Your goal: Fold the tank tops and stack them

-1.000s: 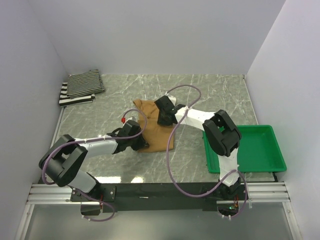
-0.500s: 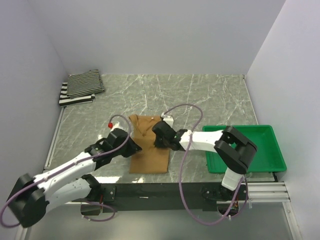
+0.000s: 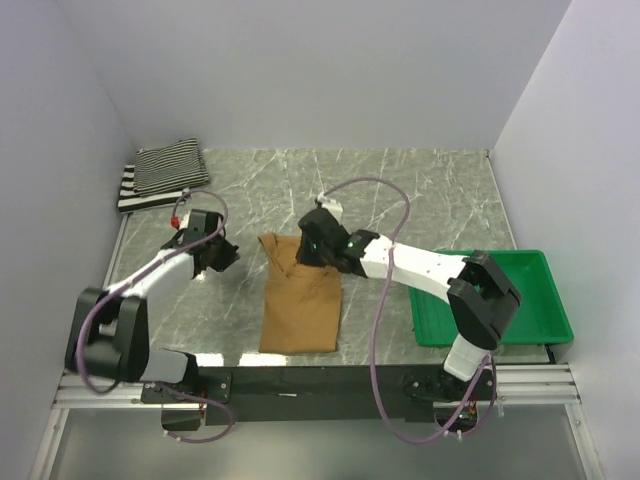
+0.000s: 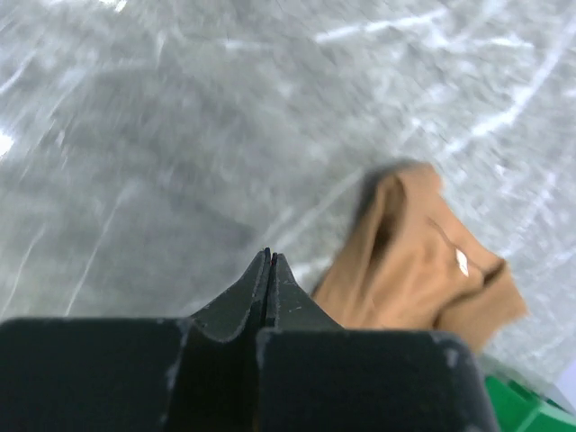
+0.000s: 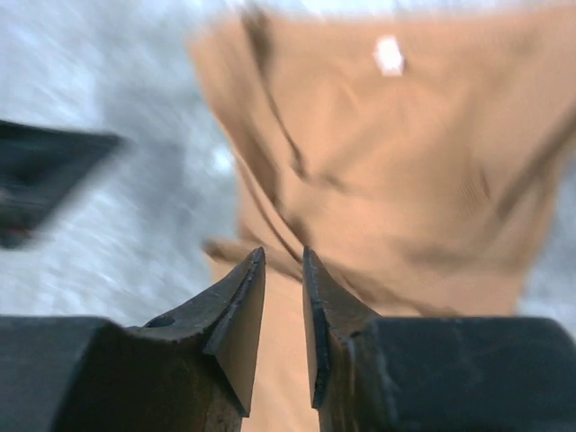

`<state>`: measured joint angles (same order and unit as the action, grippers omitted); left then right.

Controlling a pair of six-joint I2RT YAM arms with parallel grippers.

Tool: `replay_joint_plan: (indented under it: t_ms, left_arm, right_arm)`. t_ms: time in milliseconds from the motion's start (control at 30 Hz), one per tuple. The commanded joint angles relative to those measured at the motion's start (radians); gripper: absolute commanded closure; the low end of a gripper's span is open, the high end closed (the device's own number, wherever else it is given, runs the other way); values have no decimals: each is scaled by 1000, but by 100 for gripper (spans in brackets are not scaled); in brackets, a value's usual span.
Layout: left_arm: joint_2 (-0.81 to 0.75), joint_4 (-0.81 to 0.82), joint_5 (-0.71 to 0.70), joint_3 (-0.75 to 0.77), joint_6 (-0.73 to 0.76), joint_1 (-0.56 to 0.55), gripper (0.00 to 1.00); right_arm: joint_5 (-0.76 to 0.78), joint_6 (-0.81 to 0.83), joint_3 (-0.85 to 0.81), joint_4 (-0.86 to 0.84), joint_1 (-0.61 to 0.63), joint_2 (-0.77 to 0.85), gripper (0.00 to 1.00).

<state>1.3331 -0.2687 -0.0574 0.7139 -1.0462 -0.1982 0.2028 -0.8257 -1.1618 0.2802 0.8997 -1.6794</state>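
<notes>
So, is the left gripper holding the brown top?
No, the left gripper is shut empty over the table, apart from the brown top.

From where I sit, the table [image 3: 420,190] is a grey-green slab veined in white like marble, boxed in on three sides. The back wall [image 3: 320,70] is plain and pale. The left wall [image 3: 50,150] and right wall [image 3: 590,150] slant in toward it, and all three look faintly lilac. The light is soft and even, with two bright glare patches [image 3: 225,357] on the slab's near edge. Along that edge runs a rail [image 3: 100,385] of ribbed aluminium with a black plate [image 3: 320,385] at its middle. Below it lies a flat grey surface [image 3: 320,450]; I can't tell whether that's the floor.
</notes>
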Motion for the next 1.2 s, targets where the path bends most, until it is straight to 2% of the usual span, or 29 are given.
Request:
replay_joint_plan:
  t_ms: [0,167,300,433,500,867,1167]
  left_arm:
    - [98,86,47,81,49,23,99]
    - [265,173,154,134,63,22,100]
    - [339,241,214,148,60,19,99]
    - [388,263,225,174,49,2,100]
    - [399,308,247,177,45,2,99]
    - [371,321,278,226,40,-43,99]
    - [422,348,288,245,28,-76,99]
  right_arm:
    - [-54,19,-96,-29,-59,-71,70]
    - [-153,19,-234,-70,-97,-239,80]
    - [-200,-10,-298,-90,-122,-336,85]
    - [-310,-62,-334,-145,-156,-404,90]
    - [-330,-82,-352,-165,-160,-434,91]
    - [-394,-144,-400,-214,-177,-508,91]
    - [-471,-194,-449,-260,-219,-598,92]
